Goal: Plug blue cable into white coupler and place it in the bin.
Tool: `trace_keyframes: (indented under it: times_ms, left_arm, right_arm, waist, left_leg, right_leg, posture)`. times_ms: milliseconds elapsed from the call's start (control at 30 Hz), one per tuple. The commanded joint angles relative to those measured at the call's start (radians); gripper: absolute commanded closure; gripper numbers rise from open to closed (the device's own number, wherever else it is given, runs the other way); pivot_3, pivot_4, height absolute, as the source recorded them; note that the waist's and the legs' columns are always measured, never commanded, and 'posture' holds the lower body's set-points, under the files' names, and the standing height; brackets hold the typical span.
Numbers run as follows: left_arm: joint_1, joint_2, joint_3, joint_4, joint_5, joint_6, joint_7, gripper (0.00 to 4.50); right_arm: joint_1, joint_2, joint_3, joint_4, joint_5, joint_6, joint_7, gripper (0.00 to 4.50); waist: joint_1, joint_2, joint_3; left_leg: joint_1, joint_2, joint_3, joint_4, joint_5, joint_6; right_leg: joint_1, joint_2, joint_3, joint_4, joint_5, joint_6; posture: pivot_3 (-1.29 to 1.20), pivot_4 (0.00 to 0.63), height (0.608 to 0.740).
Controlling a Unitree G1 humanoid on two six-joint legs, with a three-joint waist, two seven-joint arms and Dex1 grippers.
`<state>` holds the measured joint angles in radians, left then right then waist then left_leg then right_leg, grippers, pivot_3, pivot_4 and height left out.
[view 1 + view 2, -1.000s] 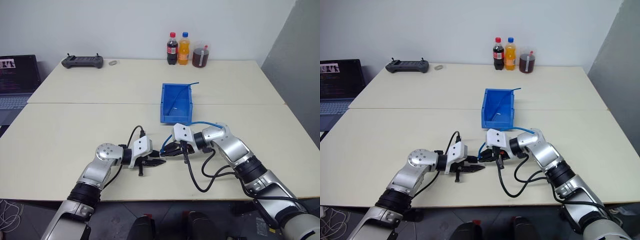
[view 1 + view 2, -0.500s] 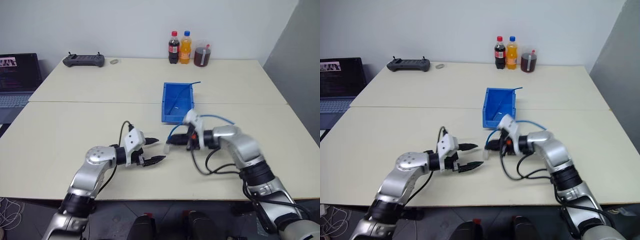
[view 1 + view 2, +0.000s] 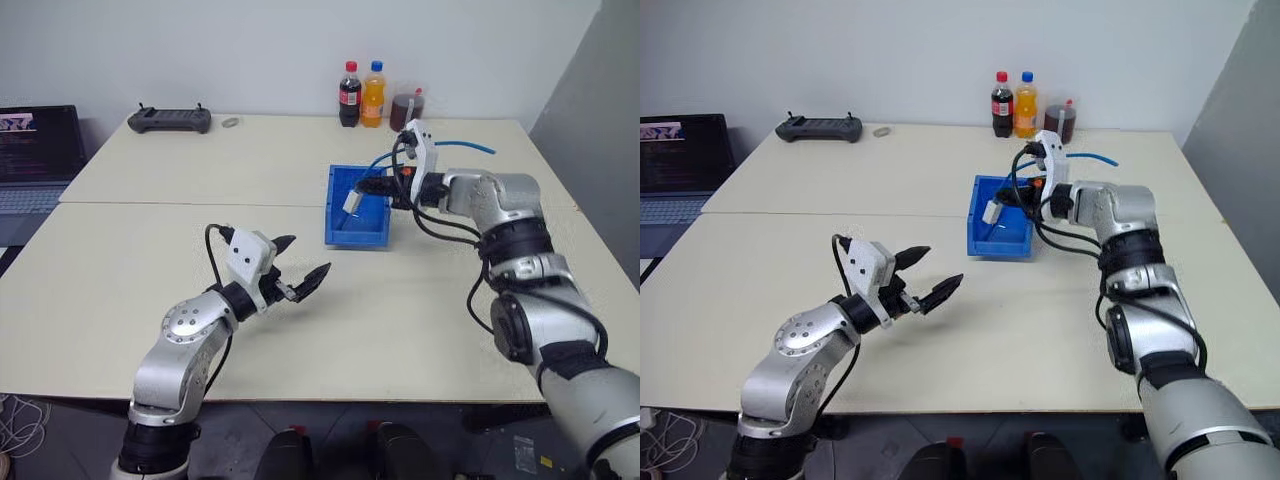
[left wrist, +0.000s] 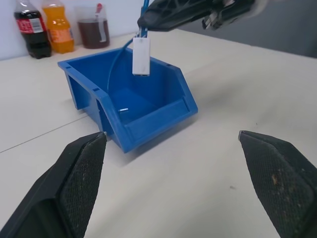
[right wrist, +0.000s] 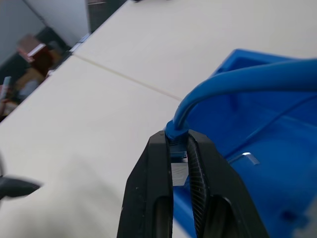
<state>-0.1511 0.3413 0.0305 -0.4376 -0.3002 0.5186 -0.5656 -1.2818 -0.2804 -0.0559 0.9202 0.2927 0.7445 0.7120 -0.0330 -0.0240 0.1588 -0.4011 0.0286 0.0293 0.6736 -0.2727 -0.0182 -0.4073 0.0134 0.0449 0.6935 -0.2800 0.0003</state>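
My right gripper [image 3: 365,188] hangs over the bin [image 3: 356,238], a bright-blue open-topped box on the table, and is shut on the end of the blue cable [image 3: 468,146]. The cable arcs back over that wrist. The white coupler [image 3: 351,202] dangles from the cable's gripped end, just above the bin's inside; the left wrist view shows the white coupler [image 4: 141,55] apart from the bin wall [image 4: 89,94]. In the right wrist view the fingers [image 5: 161,168] pinch the cable's plug. My left gripper [image 3: 303,257] is raised above the near table, open and empty, pointing toward the bin.
A second thin blue cable [image 4: 115,64] lies in the bin. At the table's far edge stand two drink bottles [image 3: 359,95] and a jar of dark liquid [image 3: 405,108]. A black controller [image 3: 169,120] lies far left, and a laptop [image 3: 30,150] sits on the left side.
My left gripper opened, let go of the coupler and rose. My right gripper carried the cable, with the coupler on its end, up and away from me to above the bin.
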Motion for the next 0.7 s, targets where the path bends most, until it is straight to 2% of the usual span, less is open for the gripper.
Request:
trace_keyframes:
  times_ms: [33, 267, 400, 500, 600, 700]
  left_arm:
    - [0.014, -0.023, -0.023, -0.067, 0.0, 0.003, 0.055, 0.0]
    - [0.058, 0.013, -0.024, -0.061, -0.002, -0.026, 0.044, 0.0]
    - [0.039, 0.017, -0.021, -0.05, -0.008, -0.027, 0.053, 0.0]
    - [0.029, 0.009, -0.032, -0.051, -0.008, -0.017, 0.064, 0.0]
    - [0.035, 0.008, -0.035, -0.056, -0.016, 0.01, 0.069, 0.0]
    - [0.043, 0.001, -0.019, -0.066, -0.038, 0.037, 0.082, 0.0]
  right_arm:
    - [-0.088, 0.013, -0.012, 0.189, -0.053, -0.157, -0.03, 3.64]
    - [-0.135, 0.017, -0.019, 0.307, -0.104, -0.25, -0.026, 1.97]
    - [-0.148, 0.006, -0.022, 0.32, -0.129, -0.284, -0.051, 1.06]
    - [-0.148, -0.015, -0.019, 0.293, -0.132, -0.266, -0.018, 0.39]
    - [-0.129, -0.046, -0.008, 0.239, -0.134, -0.234, 0.019, 0.39]
    - [-0.048, -0.094, 0.025, 0.075, -0.143, -0.167, 0.071, 0.39]
  waist:
    - [0.0, 0.0, 0.0]
    - [0.0, 0.0, 0.0]
    - [0.001, 0.0, 0.0]
    - [0.001, 0.0, 0.0]
    - [0.001, 0.0, 0.0]
    - [0.003, 0.0, 0.0]
  left_leg:
    - [0.0, 0.0, 0.0, -0.001, 0.0, 0.0]
    - [0.001, 0.0, 0.001, -0.007, 0.0, 0.0]
    - [0.0, 0.0, 0.001, -0.009, 0.0, 0.0]
    - [0.0, 0.0, 0.001, -0.01, 0.0, 0.0]
    - [0.0, 0.0, 0.001, -0.01, 0.0, 0.0]
    - [-0.001, 0.0, 0.0, -0.011, 0.0, 0.0]
  right_leg:
    - [0.0, 0.0, 0.0, -0.001, 0.0, 0.0]
    - [0.0, 0.0, 0.001, -0.005, 0.0, 0.0]
    - [0.0, 0.0, 0.0, -0.007, 0.0, 0.0]
    - [0.0, 0.0, 0.0, -0.008, 0.0, 0.0]
    - [0.0, -0.001, 0.0, -0.01, 0.0, 0.0]
    - [0.0, -0.001, 0.0, -0.011, 0.0, 0.0]
  posture:
    - [0.0, 0.15, 0.74]
    - [0.0, 0.15, 0.74]
    - [0.0, 0.15, 0.74]
    - [0.0, 0.15, 0.74]
    - [0.0, 0.15, 0.74]
    - [0.0, 0.15, 0.74]
